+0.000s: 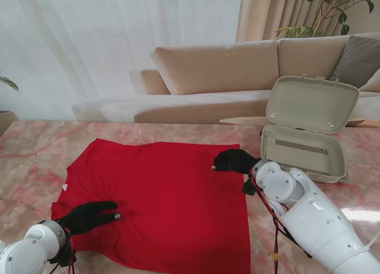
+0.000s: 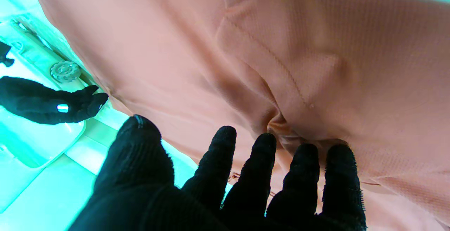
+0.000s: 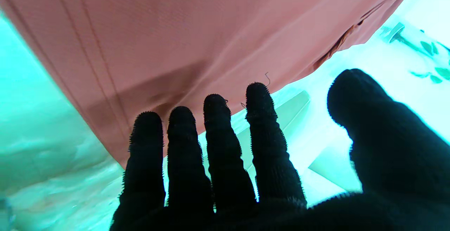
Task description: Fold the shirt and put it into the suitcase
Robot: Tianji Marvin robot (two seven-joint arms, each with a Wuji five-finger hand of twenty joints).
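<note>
A red shirt point(image 1: 160, 197) lies spread flat on the marble table, looking pale pink in the wrist views point(image 2: 281, 48) point(image 3: 175, 30). My left hand point(image 1: 89, 216), in a black glove, hovers flat over the shirt's near left part, fingers apart and holding nothing; the left wrist view shows its fingertips point(image 2: 267, 146) near a small wrinkle. My right hand point(image 1: 234, 161) hovers palm down over the shirt's far right corner, fingers point(image 3: 214, 118) extended over the hem, nothing grasped. The beige suitcase point(image 1: 303, 152) stands open to the right of the shirt, lid up.
A beige sofa point(image 1: 237, 72) runs behind the table's far edge. Bare marble table point(image 1: 35, 155) shows left of the shirt and in front of the suitcase. A small white tag point(image 1: 64, 187) sticks out at the shirt's left edge.
</note>
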